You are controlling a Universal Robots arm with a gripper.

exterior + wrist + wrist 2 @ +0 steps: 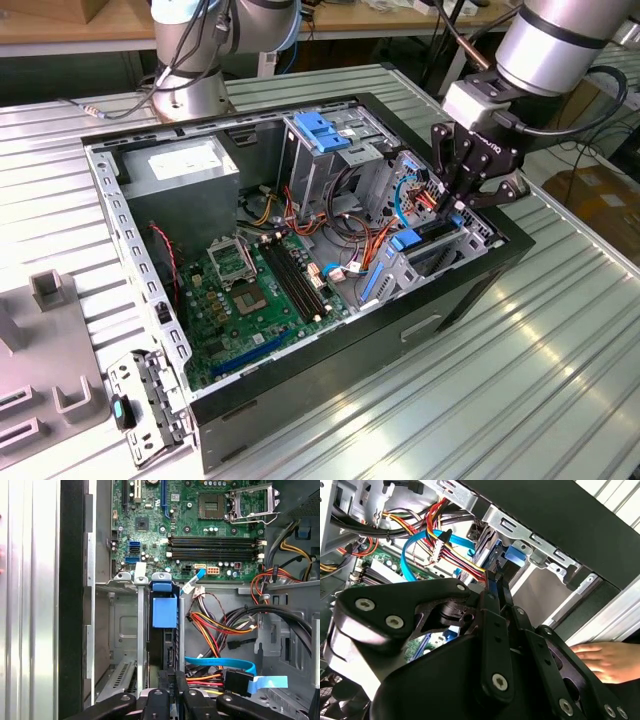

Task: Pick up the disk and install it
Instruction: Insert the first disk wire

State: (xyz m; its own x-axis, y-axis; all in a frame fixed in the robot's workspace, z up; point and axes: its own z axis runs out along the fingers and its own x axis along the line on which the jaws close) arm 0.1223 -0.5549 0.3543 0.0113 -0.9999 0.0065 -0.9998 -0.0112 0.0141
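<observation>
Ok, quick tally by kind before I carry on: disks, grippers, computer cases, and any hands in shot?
disk, edge-on in the drive bay, in the gripper's grasp: 1
gripper: 1
computer case, lying open: 1
hand, a person's, beside the case: 1
Total: 4

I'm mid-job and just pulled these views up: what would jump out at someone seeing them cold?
First, the open computer case on the ribbed metal table, its green motherboard laid bare. Next, the black gripper reaching into the drive bay at the exterior view's right, closed on the disk standing edge-up in its slot. A person's hand rests just outside the case wall.
</observation>
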